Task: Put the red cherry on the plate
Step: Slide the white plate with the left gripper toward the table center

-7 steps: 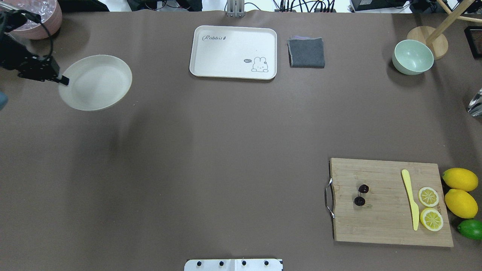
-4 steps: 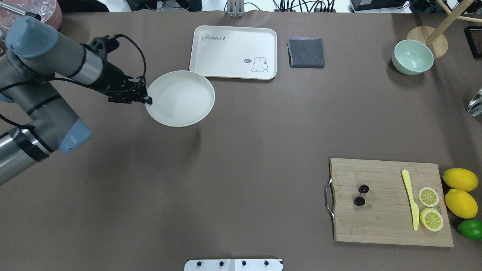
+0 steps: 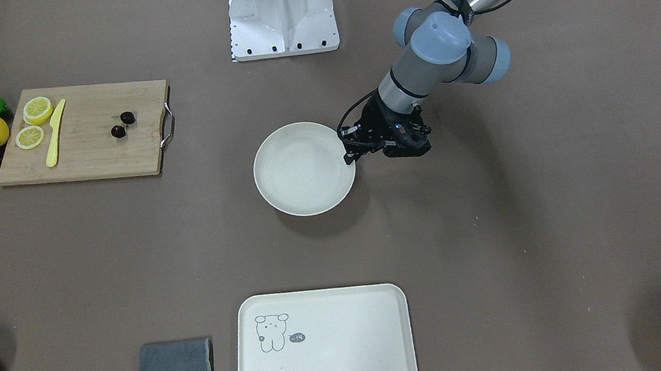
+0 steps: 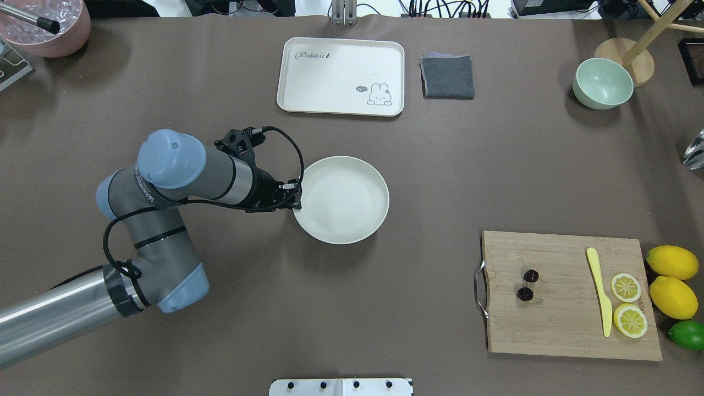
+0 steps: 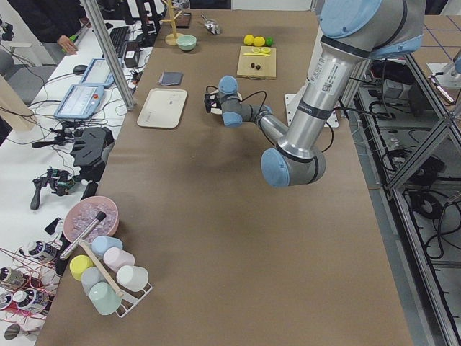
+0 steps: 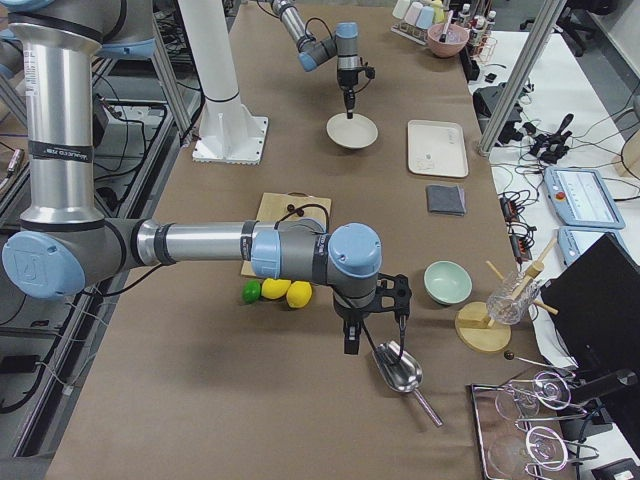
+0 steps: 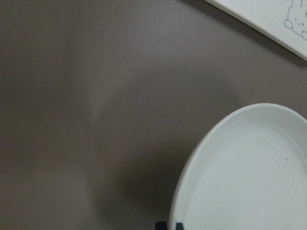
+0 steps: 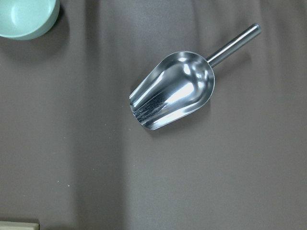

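Observation:
The round cream-white plate (image 4: 346,201) is near the middle of the table, and its shadow suggests it is held slightly above the surface. My left gripper (image 4: 297,202) is shut on the plate's left rim, which also shows in the front-facing view (image 3: 347,154). In the left wrist view the plate (image 7: 249,177) fills the lower right. The red cherry (image 4: 528,285), a dark pair, lies on the wooden cutting board (image 4: 566,330) at the right, far from the plate. My right gripper (image 6: 352,340) shows only in the exterior right view, over a metal scoop, and it is open.
The board also carries a yellow knife (image 4: 599,291) and two lemon slices (image 4: 627,302). Whole lemons (image 4: 672,280) and a lime (image 4: 687,334) lie beside it. A cream tray (image 4: 341,74), a grey cloth (image 4: 447,77) and a mint bowl (image 4: 602,82) sit along the far edge. The scoop (image 8: 172,96) lies under the right wrist.
My left arm has carried the plate from the far left of the table rightward and toward the robot, to the middle. The cherry has not moved.

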